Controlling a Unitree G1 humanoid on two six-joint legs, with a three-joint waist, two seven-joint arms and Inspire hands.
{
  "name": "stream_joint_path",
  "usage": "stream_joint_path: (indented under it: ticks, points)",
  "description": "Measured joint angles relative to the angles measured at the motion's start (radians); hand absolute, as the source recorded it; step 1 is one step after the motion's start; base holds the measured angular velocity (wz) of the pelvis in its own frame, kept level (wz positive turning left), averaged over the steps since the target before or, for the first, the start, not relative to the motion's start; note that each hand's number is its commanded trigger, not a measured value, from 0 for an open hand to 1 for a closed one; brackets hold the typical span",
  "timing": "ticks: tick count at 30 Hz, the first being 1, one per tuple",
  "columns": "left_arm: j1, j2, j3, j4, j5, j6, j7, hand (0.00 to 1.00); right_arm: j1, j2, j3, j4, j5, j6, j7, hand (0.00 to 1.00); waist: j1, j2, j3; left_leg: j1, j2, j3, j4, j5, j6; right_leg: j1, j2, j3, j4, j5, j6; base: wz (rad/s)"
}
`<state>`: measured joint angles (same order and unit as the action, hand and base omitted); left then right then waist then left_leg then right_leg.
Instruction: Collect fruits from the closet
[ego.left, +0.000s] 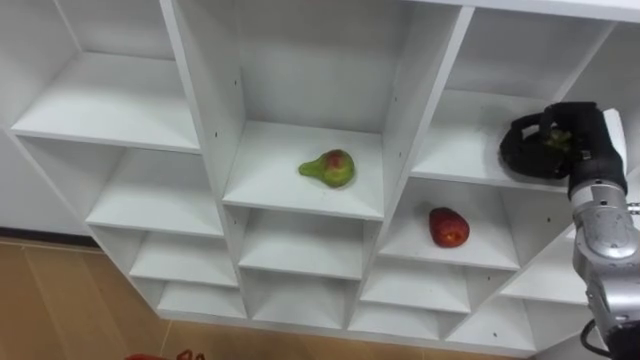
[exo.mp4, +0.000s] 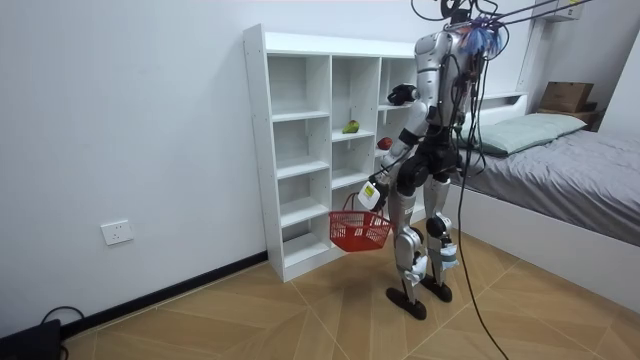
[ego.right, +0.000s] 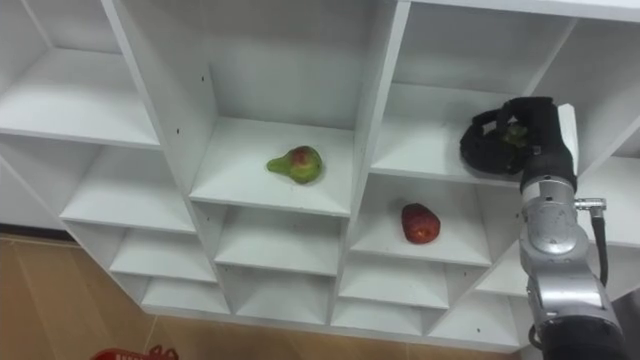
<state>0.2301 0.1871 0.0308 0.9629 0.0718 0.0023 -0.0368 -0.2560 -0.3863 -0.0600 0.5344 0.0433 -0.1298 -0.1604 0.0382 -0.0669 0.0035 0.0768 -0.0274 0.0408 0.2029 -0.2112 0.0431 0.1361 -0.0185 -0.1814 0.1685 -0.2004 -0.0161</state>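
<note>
two fruits lie free in the white wooden closet (ego.left: 200, 110): one green-and-red pear (ego.left: 329, 168) mid-shelf in the middle compartment, and one red oval fruit (ego.left: 449, 227) lower to the right. each is apart from the walls, with open room around it. the right hand (ego.left: 587, 140), at the upper right shelf edge, has its fingers curled round a small greenish thing (ego.left: 555, 140). the left hand (exo.mp4: 371, 192) is closed on the handle of one red mesh basket (exo.mp4: 358, 232).

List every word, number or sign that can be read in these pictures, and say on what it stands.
None can be read. The white closet, the green pear, the red fruit and the red basket bear no print; the cardboard box is too small to tell.
</note>
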Motion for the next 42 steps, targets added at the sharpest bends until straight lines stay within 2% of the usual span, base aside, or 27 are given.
stream_joint_path:
  ticks: [7,10,12,18,23,27,30,35,38,42]
  points:
    - [-0.01,-0.002,0.004,0.005,-0.001,0.0,-0.038,1.0,0.0,0.005,0.0,-0.01,0.043,0.002,0.015,1.0,-0.002,0.008,0.0004,0.004,0.001,0.005,-0.003,0.0,0.0,0.001,0.001,0.01,0.0,0.0,0.0,-0.03]
    - [-0.012,-0.009,0.006,0.007,0.001,0.0,-0.042,1.0,0.003,0.024,0.0,-0.059,0.096,0.023,0.046,1.0,-0.003,0.015,-0.0028,0.003,0.003,0.013,-0.005,0.0,0.0,-0.006,0.001,0.017,0.002,0.0,-0.001,-0.08]
    - [-0.025,-0.013,0.006,0.012,0.002,0.0,-0.042,1.0,0.02,0.046,0.001,-0.111,0.141,0.029,0.061,1.0,-0.004,0.018,-0.0025,0.001,0.005,0.015,-0.005,0.0,0.0,-0.009,0.002,0.018,0.002,0.001,-0.002,-0.02]
    - [-0.032,-0.017,0.007,0.014,-0.033,-0.002,-0.037,1.0,0.118,0.051,0.045,-0.363,0.158,0.044,0.115,1.0,-0.002,0.02,-0.0052,0.002,0.008,0.032,-0.008,0.0,0.0,-0.016,0.002,0.042,0.002,0.001,-0.002,-0.07]
    - [-0.036,-0.028,0.006,0.011,-0.038,-0.007,-0.032,1.0,0.164,0.062,0.067,-0.46,0.161,0.05,0.157,1.0,-0.005,0.02,-0.0058,0.002,0.008,0.037,-0.008,0.0,0.0,-0.016,0.002,0.042,0.002,0.001,-0.002,-0.01]
    - [-0.038,-0.046,0.006,0.009,-0.036,-0.007,-0.038,1.0,0.199,0.094,0.071,-0.541,0.153,0.068,0.227,1.0,-0.007,0.031,-0.0102,0.002,0.01,0.038,-0.008,0.0,0.0,-0.017,0.004,0.042,0.002,0.003,-0.004,-0.02]
    - [-0.044,-0.052,0.005,0.012,-0.039,-0.008,-0.045,1.0,0.204,0.128,0.079,-0.563,0.147,0.068,0.261,1.0,-0.008,0.034,-0.0121,0.003,0.013,0.039,-0.009,0.0,-0.001,-0.017,0.004,0.042,0.004,0.005,-0.006,0.0]
    - [-0.064,-0.053,0.004,0.016,-0.038,-0.009,-0.059,1.0,0.205,0.161,0.087,-0.573,0.147,0.068,0.307,1.0,-0.01,0.03,-0.0122,-0.011,0.014,0.039,-0.008,0.0,-0.002,-0.026,0.005,0.041,0.005,0.006,-0.008,0.0]
    - [-0.072,-0.053,0.0,0.016,-0.04,-0.008,-0.058,1.0,0.217,0.163,0.109,-0.58,0.107,0.068,0.315,1.0,-0.009,0.027,-0.0117,-0.017,0.015,0.041,-0.005,0.001,-0.003,-0.045,0.003,0.043,0.016,0.007,-0.008,-0.05]
    - [-0.104,-0.055,-0.041,-0.009,-0.04,-0.008,-0.055,1.0,0.262,0.164,0.165,-0.58,0.095,0.068,0.316,1.0,-0.008,0.021,-0.0072,-0.032,0.015,0.042,0.001,0.001,-0.003,-0.056,0.002,0.042,0.017,0.007,-0.008,0.0]
